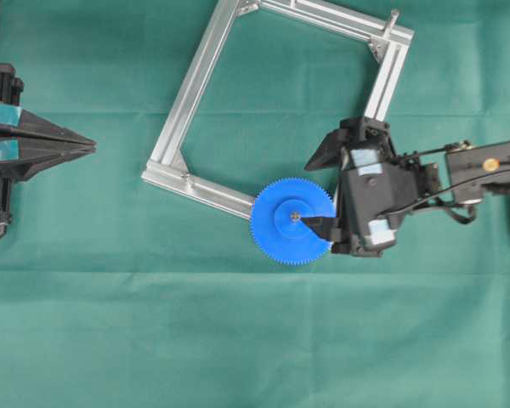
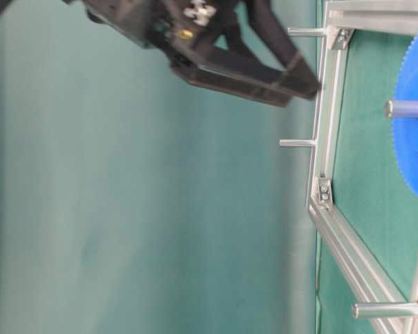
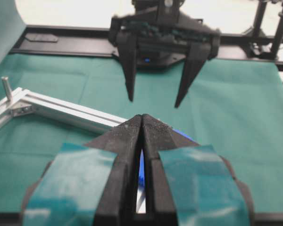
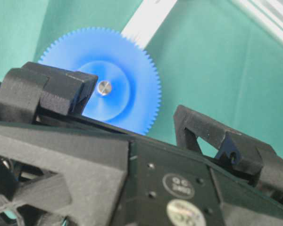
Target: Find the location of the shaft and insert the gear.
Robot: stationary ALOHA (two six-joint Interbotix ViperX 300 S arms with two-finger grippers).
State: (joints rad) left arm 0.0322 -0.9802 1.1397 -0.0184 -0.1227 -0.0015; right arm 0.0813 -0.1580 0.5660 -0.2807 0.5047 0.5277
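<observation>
The blue gear [image 1: 280, 234] lies flat at the near corner of the aluminium frame [image 1: 202, 78]. The silvery shaft [image 1: 296, 217] shows through its centre hole. In the right wrist view the shaft [image 4: 104, 87] is a shiny circle in the hub of the gear [image 4: 132, 101]. At table level the shaft [image 2: 403, 108] sticks out of the gear [image 2: 412, 160]. My right gripper [image 1: 305, 194] is open just right of the gear, one finger reaching over the hub, holding nothing. My left gripper [image 1: 92, 146] is shut and empty at the far left.
The frame [image 3: 61, 110] carries upright pegs at its corners, one at the far corner [image 1: 393, 17] and others seen at table level [image 2: 296, 143]. Green cloth covers the table. My right gripper [image 3: 154, 101] faces the left wrist camera with fingers spread.
</observation>
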